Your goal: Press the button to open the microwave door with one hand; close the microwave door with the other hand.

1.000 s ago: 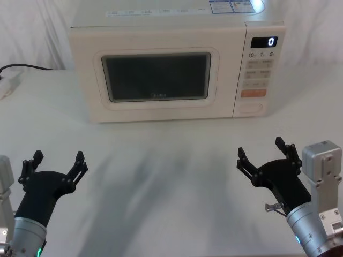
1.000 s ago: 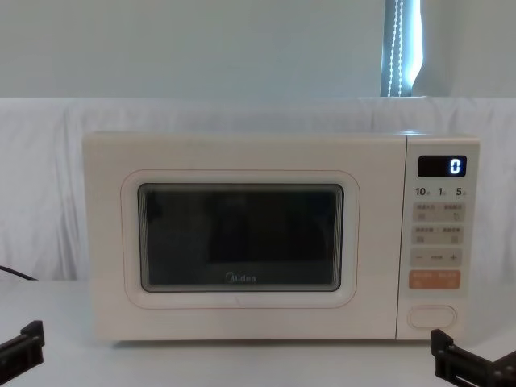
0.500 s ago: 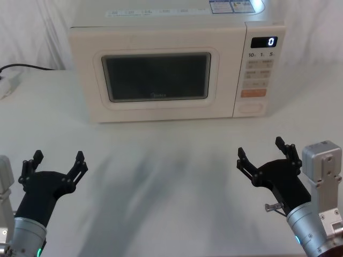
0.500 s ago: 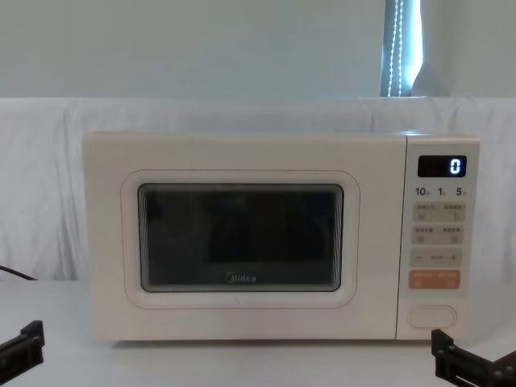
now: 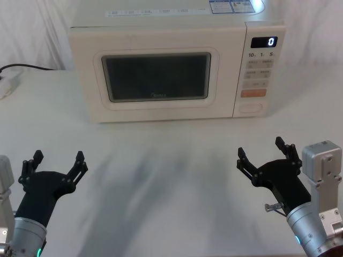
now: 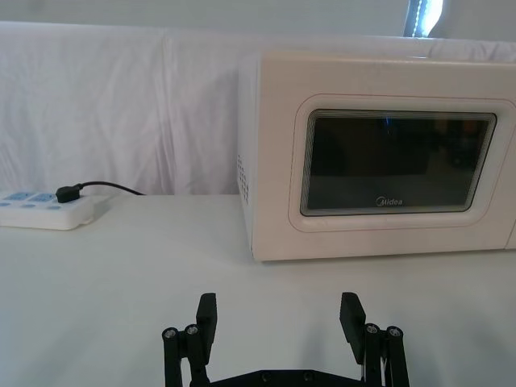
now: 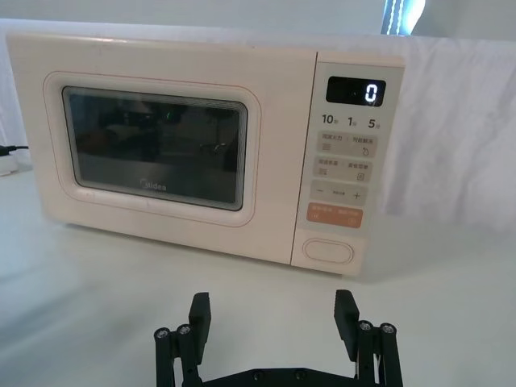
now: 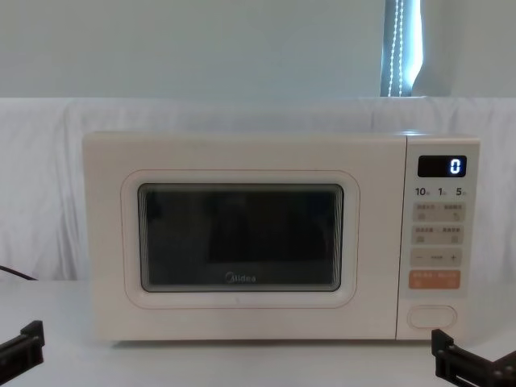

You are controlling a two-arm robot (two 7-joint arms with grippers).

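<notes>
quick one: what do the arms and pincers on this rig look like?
Both alike: left pincer and right pincer are matte black, blocky, with two forked fingers carrying small silver screws. Forearms are grey-white cylinders with a green light at the wrist. The right arm carries a pale grey box.

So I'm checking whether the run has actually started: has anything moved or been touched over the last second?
Nothing has visibly changed. The left gripper and right gripper stay open above the table, short of the microwave. The microwave door stays shut and the button untouched.
</notes>
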